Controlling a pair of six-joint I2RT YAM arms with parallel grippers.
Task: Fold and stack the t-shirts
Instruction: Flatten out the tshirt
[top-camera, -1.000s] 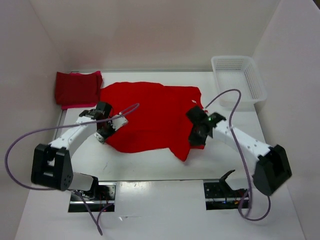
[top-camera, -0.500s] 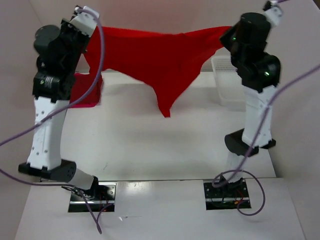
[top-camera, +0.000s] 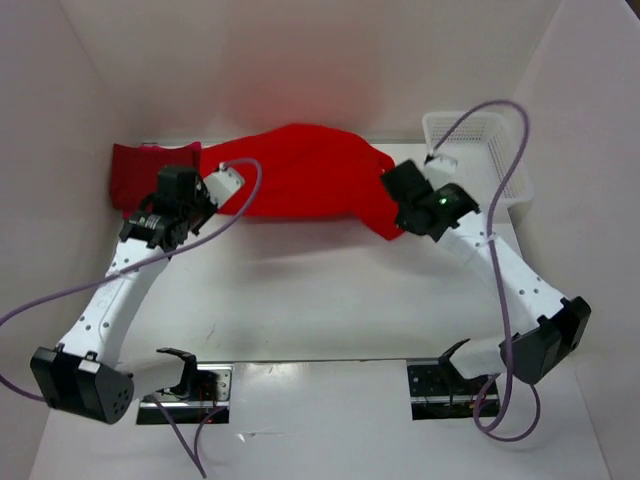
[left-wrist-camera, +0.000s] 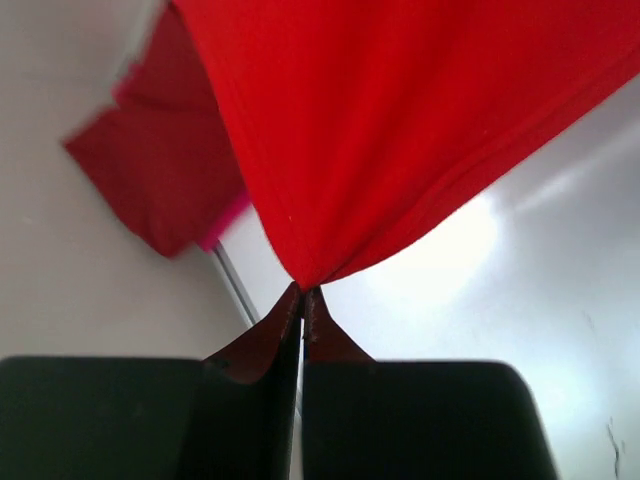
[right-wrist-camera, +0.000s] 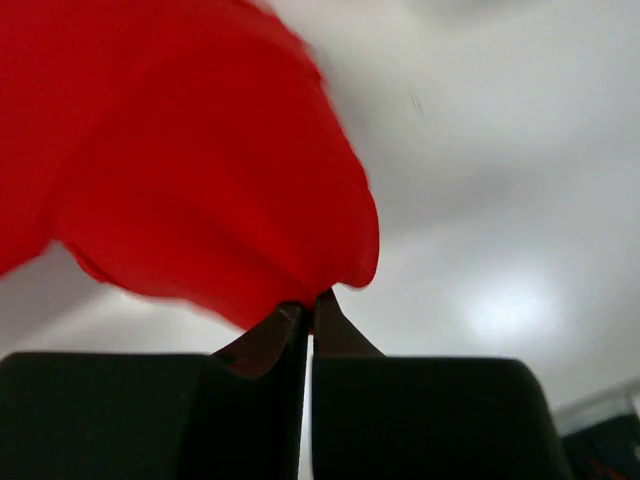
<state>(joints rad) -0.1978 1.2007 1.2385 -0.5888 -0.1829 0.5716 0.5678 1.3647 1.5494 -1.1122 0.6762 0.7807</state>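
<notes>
We hold the red shirt (top-camera: 300, 185) at both ends: our left gripper (left-wrist-camera: 302, 293) is pinched tight on its left edge and our right gripper (right-wrist-camera: 308, 300) on its right edge. It stretches between them over the far desk (top-camera: 320, 300), beside the folded stack (top-camera: 152, 178) far left.

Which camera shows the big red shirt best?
The top camera: the bright red shirt shows almost whole there, spread from end to end. Each wrist camera shows only one pinched corner, very close up.
</notes>
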